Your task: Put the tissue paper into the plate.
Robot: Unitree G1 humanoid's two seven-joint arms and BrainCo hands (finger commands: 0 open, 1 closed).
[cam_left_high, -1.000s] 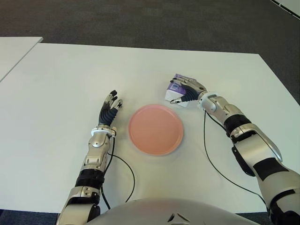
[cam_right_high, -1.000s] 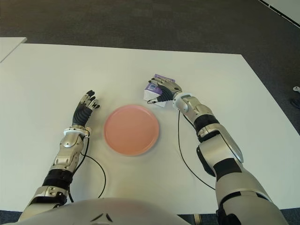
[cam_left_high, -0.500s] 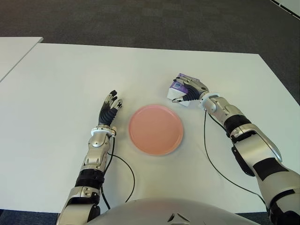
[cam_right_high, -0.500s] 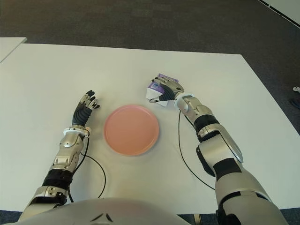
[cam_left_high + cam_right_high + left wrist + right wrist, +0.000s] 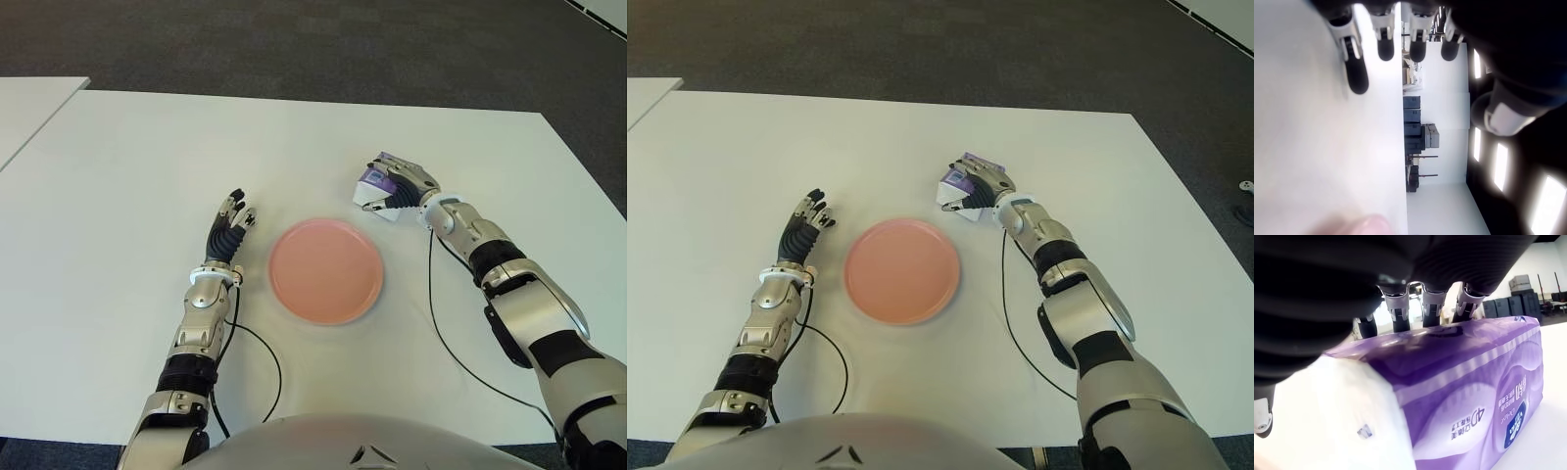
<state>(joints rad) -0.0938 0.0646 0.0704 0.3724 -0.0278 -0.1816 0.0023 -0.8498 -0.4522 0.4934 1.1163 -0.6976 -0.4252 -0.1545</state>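
Two hands show over our white table (image 5: 118,147). Our right hand (image 5: 404,186) has its fingers (image 5: 1396,308) spread over the top of the tissue pack (image 5: 377,188), not yet gripping it. The pack, purple with a white end, is tilted and sits just beyond the plate's (image 5: 325,271) far right rim, not over it. The pink plate holds nothing. Our left hand (image 5: 229,231) shows left of the plate, fingers straight and loose, gripping nothing.
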